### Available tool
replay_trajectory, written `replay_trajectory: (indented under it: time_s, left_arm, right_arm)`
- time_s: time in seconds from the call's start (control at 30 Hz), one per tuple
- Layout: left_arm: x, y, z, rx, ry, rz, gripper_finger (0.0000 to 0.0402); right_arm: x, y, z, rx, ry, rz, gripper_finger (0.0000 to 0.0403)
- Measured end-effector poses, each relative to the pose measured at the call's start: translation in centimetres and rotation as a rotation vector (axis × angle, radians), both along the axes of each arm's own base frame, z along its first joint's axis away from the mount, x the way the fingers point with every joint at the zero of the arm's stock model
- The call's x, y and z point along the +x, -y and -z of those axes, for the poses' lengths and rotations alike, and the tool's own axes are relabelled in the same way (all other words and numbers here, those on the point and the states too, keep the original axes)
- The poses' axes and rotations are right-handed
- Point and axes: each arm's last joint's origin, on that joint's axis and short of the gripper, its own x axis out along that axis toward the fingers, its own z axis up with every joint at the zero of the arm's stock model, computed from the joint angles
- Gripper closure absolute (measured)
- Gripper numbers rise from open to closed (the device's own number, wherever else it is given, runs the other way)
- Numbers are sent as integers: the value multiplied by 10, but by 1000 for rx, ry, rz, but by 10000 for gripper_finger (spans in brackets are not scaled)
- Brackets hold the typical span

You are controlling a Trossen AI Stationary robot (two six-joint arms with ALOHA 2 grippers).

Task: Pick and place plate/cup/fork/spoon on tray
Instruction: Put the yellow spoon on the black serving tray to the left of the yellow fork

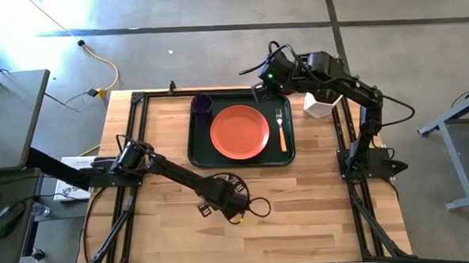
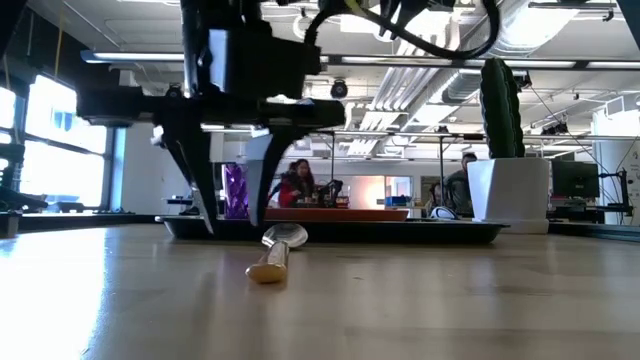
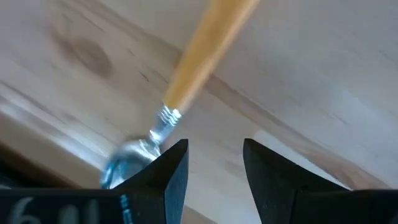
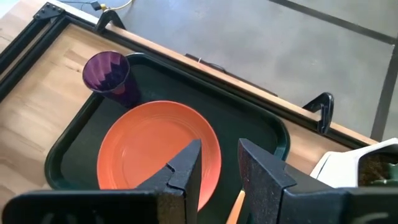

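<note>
Spoon [image 2: 276, 248] lies on the table [image 1: 301, 208] beneath the open left claw [image 2: 232, 225]; the open right claw [image 4: 219, 163] hovers above the tray [image 1: 197, 153].

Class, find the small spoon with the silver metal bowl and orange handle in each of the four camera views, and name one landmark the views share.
High view: the spoon lies on the bare wood, mostly hidden beside the left gripper.
Low view: on the table in front of the dark green tray, handle towards the camera.
Left wrist view: just beyond the open fingers.
Right wrist view: not in it.
Shared landmark: the tray.
</note>
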Motion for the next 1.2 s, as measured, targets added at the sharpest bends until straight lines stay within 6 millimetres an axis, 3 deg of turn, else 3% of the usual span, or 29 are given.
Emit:
replay_trajectory:
  time_s: [0.2,0.63,1.0,1.2]
  left_arm:
    - [-10,-5,-18,1,-14,-130,257]
    - [-39,-24,-88,-54,158,-533,257]
    - [-91,-44,-132,-71,273,-799,257]
    - [-124,-56,-148,-53,269,-1101,257]
  right_arm:
    - [1,-2,1,58,12,-43,298]
    - [6,-21,2,235,74,-100,226]
    - [11,-56,4,287,65,-151,221]
    - [21,-81,11,332,76,-140,221]
